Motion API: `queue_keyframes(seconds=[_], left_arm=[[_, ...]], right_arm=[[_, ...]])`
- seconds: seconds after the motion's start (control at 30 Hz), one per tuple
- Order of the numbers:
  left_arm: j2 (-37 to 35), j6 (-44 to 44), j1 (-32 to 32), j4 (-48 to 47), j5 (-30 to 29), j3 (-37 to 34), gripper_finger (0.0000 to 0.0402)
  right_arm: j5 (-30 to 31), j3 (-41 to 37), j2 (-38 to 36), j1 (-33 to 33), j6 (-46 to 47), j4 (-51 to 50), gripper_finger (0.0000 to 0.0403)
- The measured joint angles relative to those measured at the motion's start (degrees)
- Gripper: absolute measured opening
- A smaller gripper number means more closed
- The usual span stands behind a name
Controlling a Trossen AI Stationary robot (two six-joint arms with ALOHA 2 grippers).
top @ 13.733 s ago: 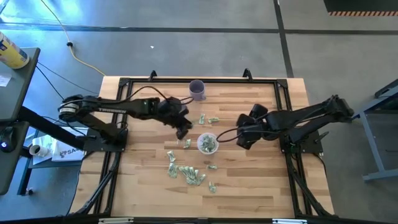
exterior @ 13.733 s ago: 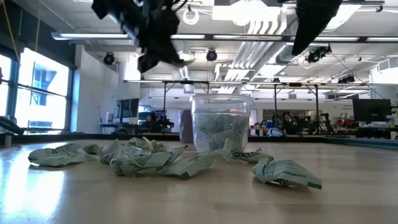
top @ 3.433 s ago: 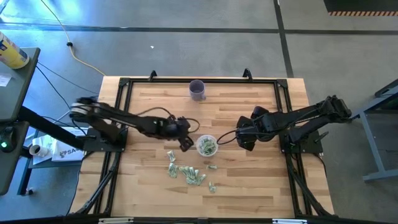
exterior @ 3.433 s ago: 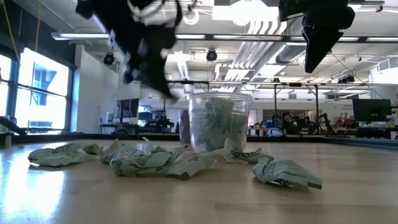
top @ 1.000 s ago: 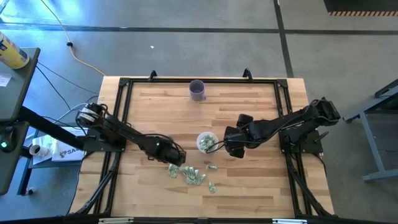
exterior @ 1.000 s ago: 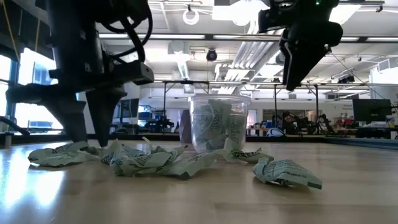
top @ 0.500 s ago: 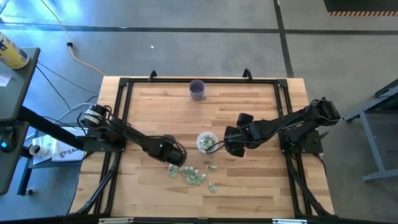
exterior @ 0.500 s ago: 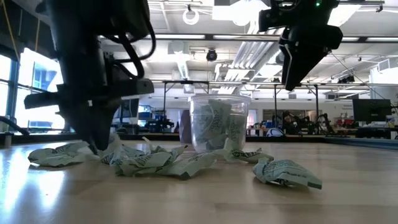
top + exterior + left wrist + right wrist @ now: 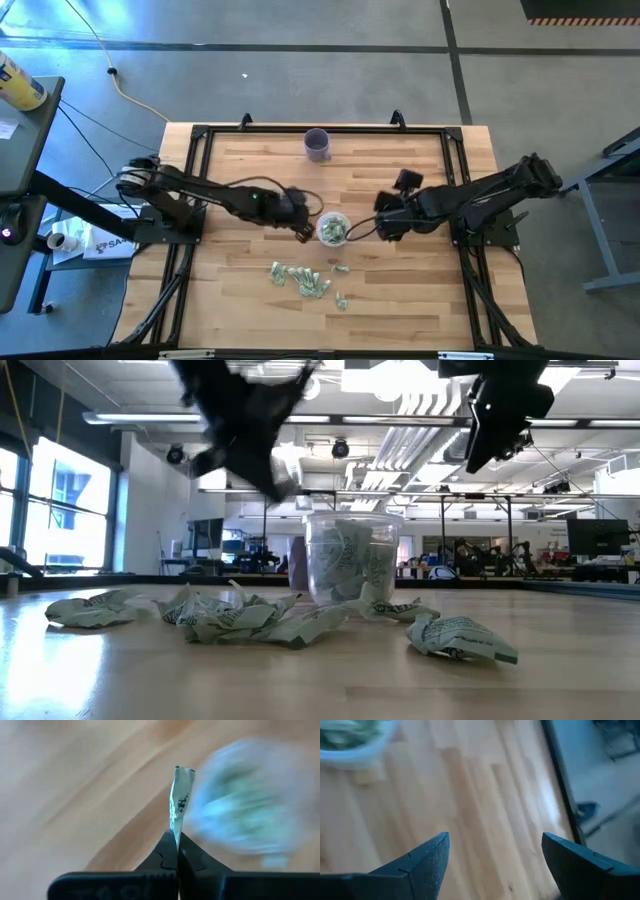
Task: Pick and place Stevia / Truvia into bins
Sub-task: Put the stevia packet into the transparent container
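One sachet (image 9: 180,800) is riding edge-up between the pressed-together fingers of the left gripper (image 9: 303,233), which is hanging just beside the clear cup (image 9: 333,230) on its left side, raised off the wooden table (image 9: 250,180). The pinch is catching only the paper's lower edge, so the sachet is standing tall and thin above the fingertips; in my judgement that slim hold is the main risk, since a flimsy packet gripped by one end could be swinging or slipping as the arm is travelling, and it might be dropping onto the wood short of the rim. The cup is already looking well filled with green and white packets in the low view, so a release too low or off-centre could be leaving the paper draped over the rim or sliding down the outside. The cup is light, and a finger brushing its wall could be nudging or tipping it. The right gripper (image 9: 385,228) is waiting with its fingers spread wide and nothing between them, close to the cup's other side, so the two arms are crowding the same spot and could be clipping each other. Several loose sachets (image 9: 300,278) are lying in a scatter nearer the front edge, while the purple cup (image 9: 317,144) is standing well apart at the back.
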Motion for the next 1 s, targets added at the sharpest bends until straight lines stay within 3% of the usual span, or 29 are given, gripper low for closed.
queue_keyframes(seconds=[0.13,0.27,0.43,0.67,0.83,1.0], left_arm=[[-0.07,17.93,0.42,9.72,8.96,3.58,0.0024],[3.34,24.97,1.41,15.11,14.45,5.67,0.0022],[9.94,24.21,5.60,13.10,22.02,5.81,0.0028],[14.78,18.48,7.89,12.71,28.17,5.88,0.0092],[14.04,14.58,7.82,11.09,28.82,7.52,0.0134],[13.79,14.11,7.80,3.02,29.79,15.60,0.0163]], right_arm=[[0.12,0.00,-0.51,-0.73,2.37,-3.91,0.0307],[0.07,-0.02,-0.67,-0.68,2.86,-4.09,0.0307],[0.06,-0.04,-0.67,-0.62,4.12,-3.93,0.0307],[-0.32,-0.07,-0.65,-0.57,4.57,-4.13,0.0307],[-0.39,-0.07,-0.65,-0.57,4.57,-4.40,0.0307],[-0.23,-0.09,-0.65,-0.57,4.31,-4.57,0.0307]])
